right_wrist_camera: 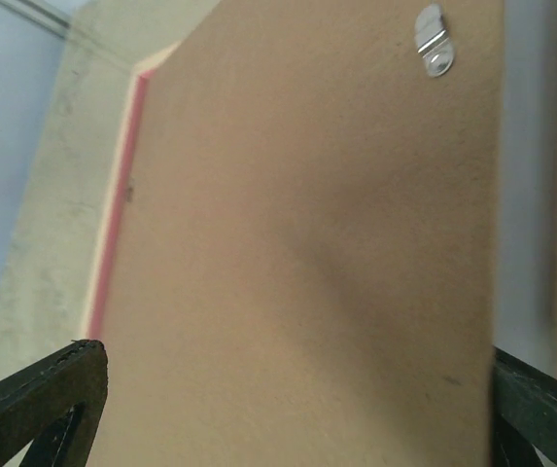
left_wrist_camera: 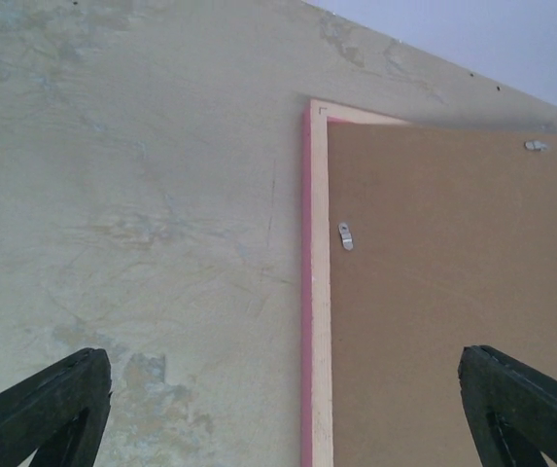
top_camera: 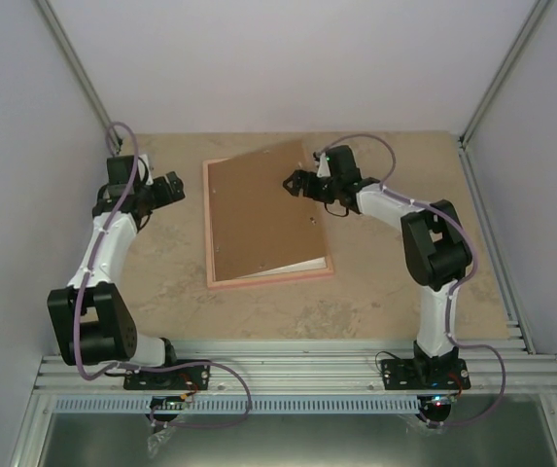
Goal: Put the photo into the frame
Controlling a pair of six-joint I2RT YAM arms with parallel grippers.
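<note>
The pink frame (top_camera: 268,279) lies flat near the middle of the tabletop (top_camera: 385,282), its long sides running away from the arms. A brown cardboard sheet (top_camera: 259,209) rests on it, turned askew so that its far right corner sticks out past the frame's far rail. Along the near end a pale strip (top_camera: 293,265) shows between the sheet's edge and the frame's near rail; whether that is the photo's white back I cannot tell, and no printed side of the photo is in view. The right claw (top_camera: 295,183) is at the sheet's right edge, near the far end. In the right wrist view its fingers (right_wrist_camera: 35,409) stand wide apart with the sheet filling the space between them, and a small metal clip (right_wrist_camera: 434,41) shows near the top; whether the fingers touch the sheet cannot be told. The left claw (top_camera: 173,185) sits to the left of the frame, apart from it and gripping nothing, its fingers (left_wrist_camera: 45,409) spread wide, with the frame's pink left rail and another clip (left_wrist_camera: 345,235) ahead of it
</note>
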